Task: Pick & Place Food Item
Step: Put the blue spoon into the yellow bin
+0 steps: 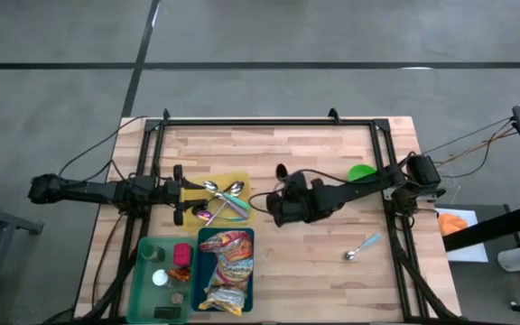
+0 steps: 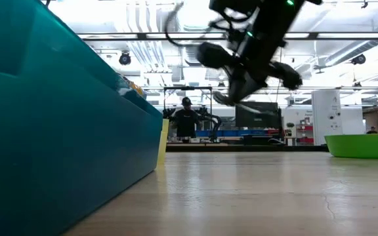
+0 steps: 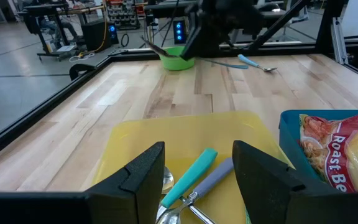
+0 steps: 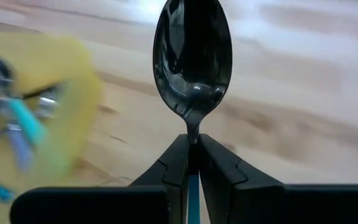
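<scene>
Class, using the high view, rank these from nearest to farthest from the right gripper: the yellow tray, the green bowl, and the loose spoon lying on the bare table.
From the right gripper, shut on a spoon:
1. Yellow tray, just to its left, nearest.
2. Green bowl, to its right, toward the table's far side.
3. Loose spoon, to its right, toward the near side.
The loose spoon is farthest.

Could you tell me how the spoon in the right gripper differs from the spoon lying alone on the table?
The held spoon is up off the table, pinched by its neck in the shut right gripper; the loose spoon lies flat on the bare wood, untouched. The held spoon is near the yellow tray; the loose one lies far from it, toward the table's right side. Both have metal bowls and light blue handles.
</scene>
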`<action>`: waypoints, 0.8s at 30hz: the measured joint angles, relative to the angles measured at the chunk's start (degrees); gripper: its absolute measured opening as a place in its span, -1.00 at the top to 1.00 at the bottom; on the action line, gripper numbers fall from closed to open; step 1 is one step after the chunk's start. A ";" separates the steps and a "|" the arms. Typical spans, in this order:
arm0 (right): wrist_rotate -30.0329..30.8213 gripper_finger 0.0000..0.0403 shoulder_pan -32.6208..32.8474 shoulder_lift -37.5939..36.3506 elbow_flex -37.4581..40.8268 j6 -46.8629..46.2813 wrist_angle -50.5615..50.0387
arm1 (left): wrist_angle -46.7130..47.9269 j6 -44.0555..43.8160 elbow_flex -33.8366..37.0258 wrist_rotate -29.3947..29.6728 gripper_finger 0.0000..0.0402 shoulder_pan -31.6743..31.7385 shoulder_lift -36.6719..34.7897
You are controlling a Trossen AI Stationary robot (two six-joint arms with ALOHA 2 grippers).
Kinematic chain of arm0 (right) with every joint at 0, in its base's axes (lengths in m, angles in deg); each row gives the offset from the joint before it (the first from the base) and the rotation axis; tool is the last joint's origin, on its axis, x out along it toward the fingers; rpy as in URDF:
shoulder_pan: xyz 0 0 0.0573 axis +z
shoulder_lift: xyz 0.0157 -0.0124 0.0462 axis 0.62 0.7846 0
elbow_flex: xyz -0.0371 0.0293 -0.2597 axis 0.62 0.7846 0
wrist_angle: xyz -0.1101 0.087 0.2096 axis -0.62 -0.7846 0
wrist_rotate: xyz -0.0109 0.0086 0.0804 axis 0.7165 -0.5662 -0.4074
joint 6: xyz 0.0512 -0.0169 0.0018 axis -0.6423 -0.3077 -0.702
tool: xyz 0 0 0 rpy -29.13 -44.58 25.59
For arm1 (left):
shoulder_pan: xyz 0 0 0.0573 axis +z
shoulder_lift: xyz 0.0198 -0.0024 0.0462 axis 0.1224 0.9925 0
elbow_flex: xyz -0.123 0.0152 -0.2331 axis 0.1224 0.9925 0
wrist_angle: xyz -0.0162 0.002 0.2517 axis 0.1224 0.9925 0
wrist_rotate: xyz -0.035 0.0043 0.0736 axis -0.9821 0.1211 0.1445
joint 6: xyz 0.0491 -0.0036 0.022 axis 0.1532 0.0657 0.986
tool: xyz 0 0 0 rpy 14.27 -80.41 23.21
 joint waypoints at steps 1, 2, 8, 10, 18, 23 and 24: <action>0.01 0.87 -0.37 0.00 -0.77 2.78 1.35 | 0.01 -0.01 0.00 0.02 0.06 0.01 0.00; 0.03 0.87 -0.74 0.00 -1.51 5.52 2.70 | 0.00 -0.02 0.00 0.02 0.06 0.00 0.00; -2.13 0.87 -3.40 0.00 -3.34 22.05 15.23 | 0.02 0.00 0.00 0.02 0.06 0.01 0.00; -4.56 0.87 -4.29 0.13 -3.13 27.78 21.09 | 0.01 -0.01 0.00 0.00 0.06 -0.01 0.00; -15.32 0.87 -8.02 0.24 -0.64 40.05 39.33 | 0.00 -0.02 0.00 0.02 0.06 -0.01 0.00; -21.16 0.87 -9.46 0.24 2.41 42.72 48.82 | 0.01 0.00 0.00 0.01 0.06 0.01 0.00; -22.32 0.87 -9.61 0.24 3.35 43.24 51.14 | 0.02 -0.02 0.00 0.00 0.06 -0.01 0.00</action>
